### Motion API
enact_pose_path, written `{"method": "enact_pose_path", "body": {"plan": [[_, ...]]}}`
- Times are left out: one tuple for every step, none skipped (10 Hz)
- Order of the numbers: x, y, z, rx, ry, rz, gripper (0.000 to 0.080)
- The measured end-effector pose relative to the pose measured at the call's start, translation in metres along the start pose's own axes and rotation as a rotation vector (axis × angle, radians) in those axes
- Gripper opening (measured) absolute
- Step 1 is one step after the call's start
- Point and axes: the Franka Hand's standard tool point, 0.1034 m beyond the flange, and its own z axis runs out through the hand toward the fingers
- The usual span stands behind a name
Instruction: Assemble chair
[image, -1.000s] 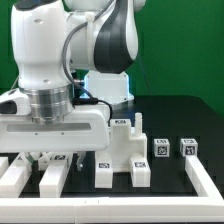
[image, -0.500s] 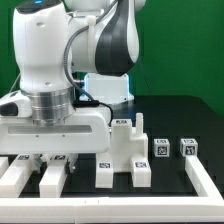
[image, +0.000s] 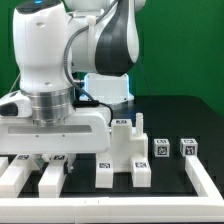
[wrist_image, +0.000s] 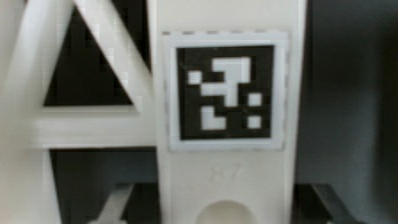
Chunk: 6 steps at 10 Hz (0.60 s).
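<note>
The chair lies in loose white tagged parts. My gripper (image: 48, 160) hangs low over those at the exterior view's left. In the wrist view a white post (wrist_image: 222, 25) with a black-and-white tag (wrist_image: 222, 95) runs straight between my jaws, and the gripper (wrist_image: 222, 200) is shut on it, with a dark finger against each side. An X-braced piece (wrist_image: 89, 125) lies right beside the post. In the exterior view the hand hides only part of the held post. A stepped white part (image: 118, 150) stands in the middle of the table.
Two small tagged white blocks (image: 160, 148) (image: 187, 148) sit toward the exterior view's right. A thin white border frame (image: 205, 178) runs along the right and front of the black table. The arm's bulk fills the upper left.
The arm has stayed in place over the parts. The fingers have drawn in from wide open onto the post's sides.
</note>
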Motion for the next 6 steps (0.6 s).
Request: {"method": "enact_pose_path", "body": {"plan": [[0.0,0.0,0.0,0.0,0.0,0.0,0.0284],[0.0,0.0,0.0,0.0,0.0,0.0,0.0284],[0.0,0.0,0.0,0.0,0.0,0.0,0.0284],[0.0,0.0,0.0,0.0,0.0,0.0,0.0284],[0.0,0.0,-0.002,0.0,0.002,0.001,0.0285],[0.0,0.001,-0.016,0.011,-0.011,0.001,0.0285]]}}
